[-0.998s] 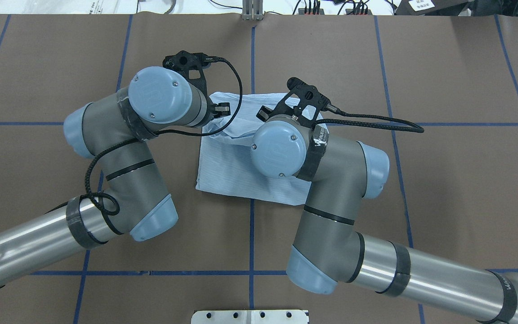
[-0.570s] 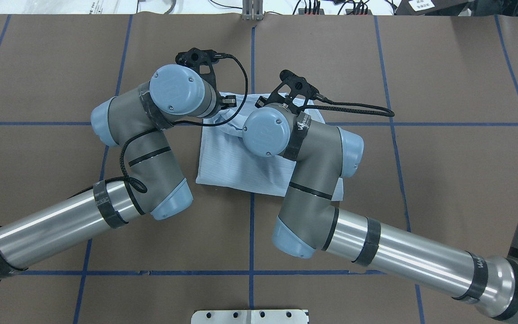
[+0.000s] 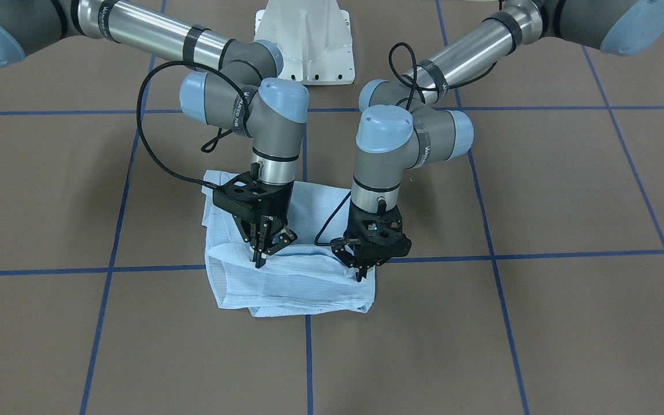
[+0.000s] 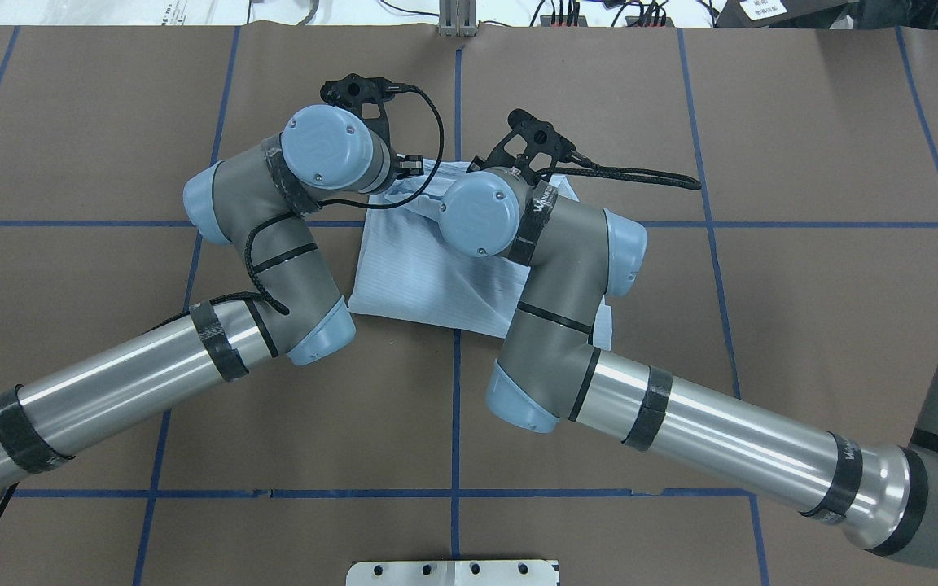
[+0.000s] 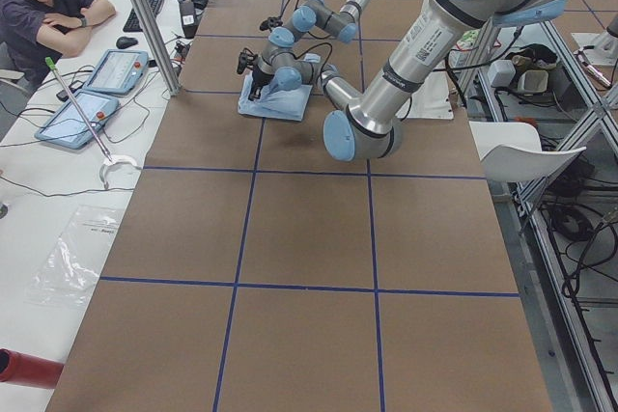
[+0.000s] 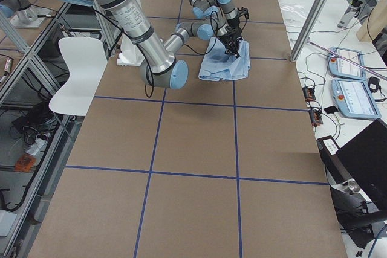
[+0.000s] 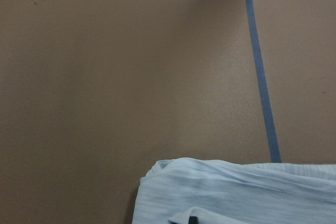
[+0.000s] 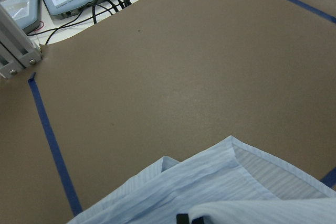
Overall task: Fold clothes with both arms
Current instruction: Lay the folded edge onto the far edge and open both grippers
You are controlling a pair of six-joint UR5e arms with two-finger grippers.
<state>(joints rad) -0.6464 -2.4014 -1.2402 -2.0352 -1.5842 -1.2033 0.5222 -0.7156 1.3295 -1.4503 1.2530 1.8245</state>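
Left fingers point(image 3: 359, 273) and right fingers point(image 3: 260, 256) each pinch shirt point(image 3: 303, 282) edge; carry both ends level, taut, then lay flat on surface point(image 3: 482, 323).

The pale-blue shirt point(image 3: 294, 285) lies at mid-frame in the front-facing view, folded into a rough rectangle on the desk point(image 3: 482, 334). A ridge of cloth is raised across its middle. The left arm point(image 3: 410, 135) and right arm point(image 3: 251, 109) reach in from the upper corners and bend straight down. The left claw point(image 3: 361, 275) and right claw point(image 3: 261, 260) each pinch that ridge.
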